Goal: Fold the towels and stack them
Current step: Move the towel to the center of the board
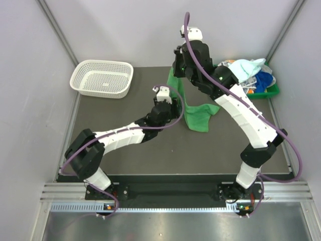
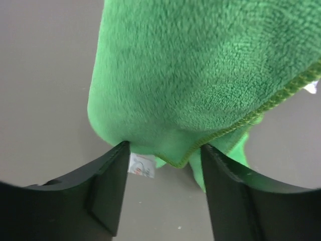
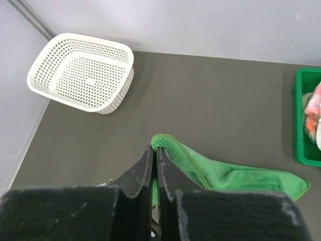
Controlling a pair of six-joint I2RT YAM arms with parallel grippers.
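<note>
A bright green towel (image 1: 196, 115) hangs from my right gripper (image 1: 176, 69), which is shut on its top fold; its lower end trails on the dark table. In the right wrist view the closed fingertips of the right gripper (image 3: 155, 149) pinch the green towel (image 3: 225, 173). My left gripper (image 1: 173, 103) is open right beside the hanging cloth. In the left wrist view the green towel (image 2: 200, 75) fills the top, and a hemmed corner with a white label (image 2: 142, 165) dips between the left gripper's (image 2: 164, 153) spread fingers. More towels, pale mint (image 1: 248, 68) and royal blue (image 1: 263, 80), lie in the tray.
A white mesh basket (image 1: 102, 78) stands empty at the back left, also in the right wrist view (image 3: 83, 70). A green plastic tray (image 1: 272, 92) holding the other cloths stands at the back right, also in the right wrist view (image 3: 300, 120). Grey walls enclose the table.
</note>
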